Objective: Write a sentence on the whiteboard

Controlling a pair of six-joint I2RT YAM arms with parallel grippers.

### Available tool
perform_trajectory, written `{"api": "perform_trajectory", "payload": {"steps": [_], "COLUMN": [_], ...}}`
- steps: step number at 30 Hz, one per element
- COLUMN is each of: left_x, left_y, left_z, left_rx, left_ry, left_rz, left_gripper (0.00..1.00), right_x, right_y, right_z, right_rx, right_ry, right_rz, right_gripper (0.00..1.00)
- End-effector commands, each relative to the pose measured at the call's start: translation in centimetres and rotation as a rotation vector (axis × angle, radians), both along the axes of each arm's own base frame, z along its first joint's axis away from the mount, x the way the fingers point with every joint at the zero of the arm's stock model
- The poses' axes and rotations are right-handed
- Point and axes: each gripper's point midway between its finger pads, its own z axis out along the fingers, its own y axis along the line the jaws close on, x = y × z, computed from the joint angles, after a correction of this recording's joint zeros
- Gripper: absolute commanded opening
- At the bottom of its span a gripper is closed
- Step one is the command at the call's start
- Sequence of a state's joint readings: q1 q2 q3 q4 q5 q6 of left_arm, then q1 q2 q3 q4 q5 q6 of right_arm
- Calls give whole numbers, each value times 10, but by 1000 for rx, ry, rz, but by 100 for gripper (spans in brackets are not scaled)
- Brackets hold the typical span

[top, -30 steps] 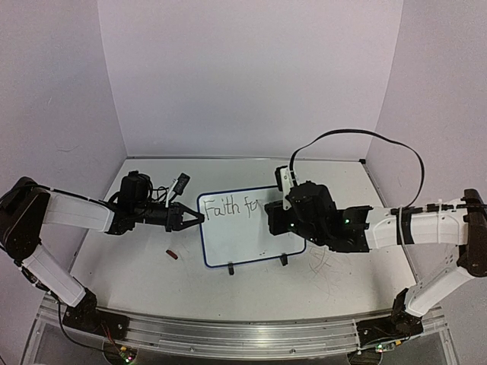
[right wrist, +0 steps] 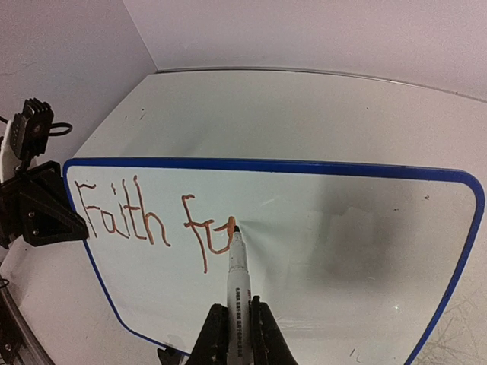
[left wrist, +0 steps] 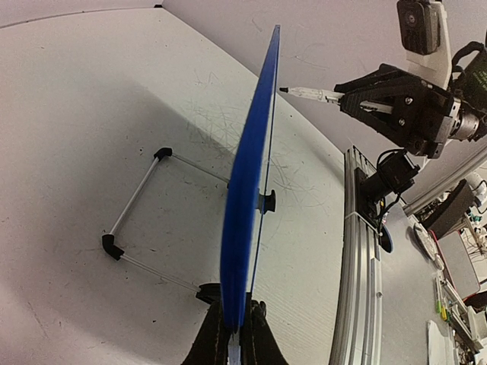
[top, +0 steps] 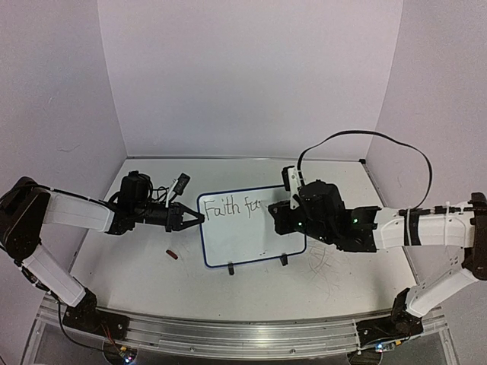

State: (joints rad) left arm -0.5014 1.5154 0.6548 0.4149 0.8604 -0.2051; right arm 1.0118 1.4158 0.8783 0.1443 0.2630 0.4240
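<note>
- The white table (top: 137, 274) is carrying the whiteboard (top: 251, 239) at its centre.
- Left gripper (left wrist: 237, 313) is clamping its 9 o'clock edge.
- Right gripper (right wrist: 237, 319) is clamping the marker (right wrist: 237, 274), with the tip at 12 o'clock touching the sentence (right wrist: 152, 220); blank space is lying toward 3 o'clock.

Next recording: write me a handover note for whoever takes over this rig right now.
Left claw: shut on the left edge of the whiteboard, steadying it on its stand.
Right claw: shut on the marker, tip on the board.
Done: the sentence reads "Faith fu" so far.
Left: finish that word and the rest.
</note>
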Motion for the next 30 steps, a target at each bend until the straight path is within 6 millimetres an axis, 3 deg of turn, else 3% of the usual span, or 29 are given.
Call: {"api": "perform_trajectory", "payload": {"steps": [1,15,30], "left_x": [4,4,4], "left_y": [-6,-6,-6], "left_z": [2,1,0], "left_rx": [19,22,25], "left_ry": [-27,-25,-24], "left_rz": [-7,-7,-7], "left_gripper": [0,0,0], "right_x": [4,7,10], "right_y": [6,2,-23], "right_z": [7,-6,-11], "right_rx": [26,-9,-39], "right_ry": [-23,-4,3], "right_rz": [5,-28,-130], "right_gripper": [0,0,0]}}
